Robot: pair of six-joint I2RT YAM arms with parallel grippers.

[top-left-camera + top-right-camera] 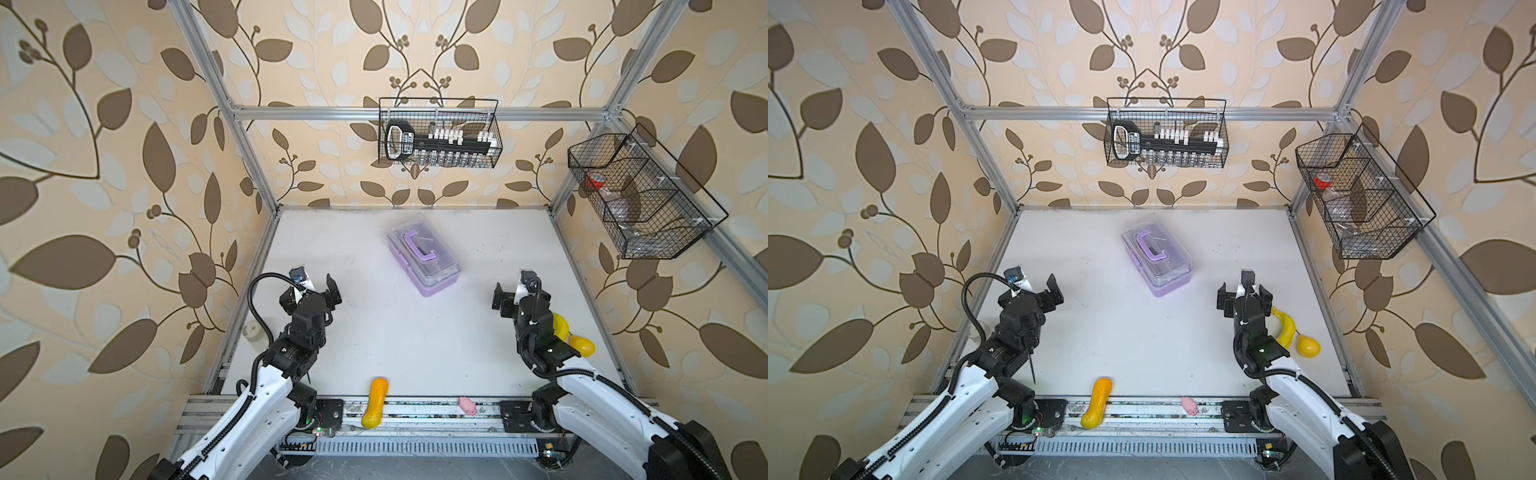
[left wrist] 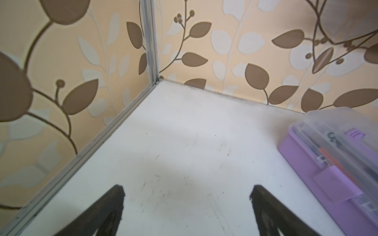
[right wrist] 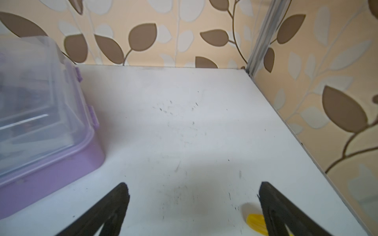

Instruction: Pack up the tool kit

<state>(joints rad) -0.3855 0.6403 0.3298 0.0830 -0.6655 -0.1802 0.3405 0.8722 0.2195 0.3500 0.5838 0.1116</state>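
Small lilac plastic tool kit with clear lid (image 1: 424, 259) sits mid-back on white tabletop (image 1: 415, 345), seemingly latched. Wide open, empty: left gripper (image 2: 187, 190), right gripper (image 3: 193, 188). Likely light, stiff, slick; take purple handle (image 1: 419, 245).

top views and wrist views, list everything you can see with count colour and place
tool kit: one, lilac, clear lid, purple handle, mid table
table: one, white
back basket: one, black wire, on the back wall
socket set: one, black and white, in the back basket
side basket: one, black wire, on the right wall
red round item: one, in the side basket
banana: one, yellow, table's right edge
yellow fruit: one, beside the banana
gourd: one, orange-yellow, front edge
pig: one, pink, front rail
left pincer: black, open, empty, left of the kit
right pincer: black, open, empty, right of the kit
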